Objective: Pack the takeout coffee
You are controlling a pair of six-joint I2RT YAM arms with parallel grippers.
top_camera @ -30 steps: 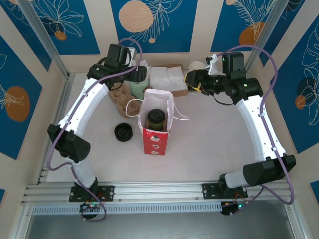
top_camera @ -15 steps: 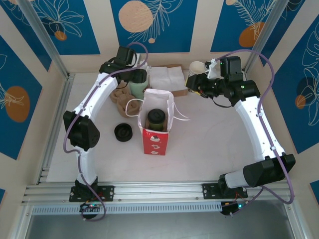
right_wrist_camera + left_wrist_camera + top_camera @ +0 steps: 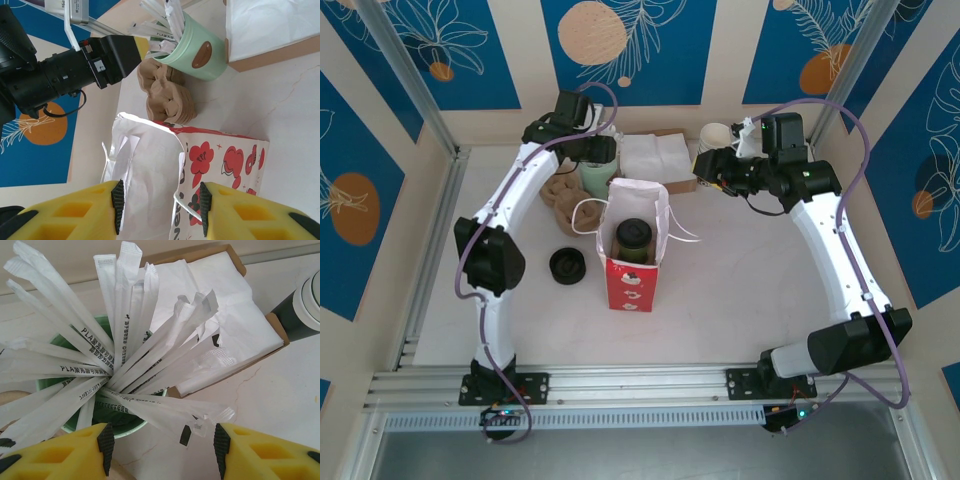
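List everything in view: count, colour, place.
takeout coffee: 1, olive-green, black lid, inside the bag
bag: 1, red, white lining, table centre
loose lid: 1 seen, black, left of bag
stick cup: 1, pale green, white sticks, rear left
pulp stack: 1, tan, beside stick cup
napkin box: 1, brown, white napkins, rear centre
cup stack: 1, dark, pale rims, right of napkin box
left tool: 1, yellow, open, above stick cup
right tool: 1, yellow, open, rear right

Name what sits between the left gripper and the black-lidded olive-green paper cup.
Top view: the pale green cup of white sticks, then the red paper bag's rim.
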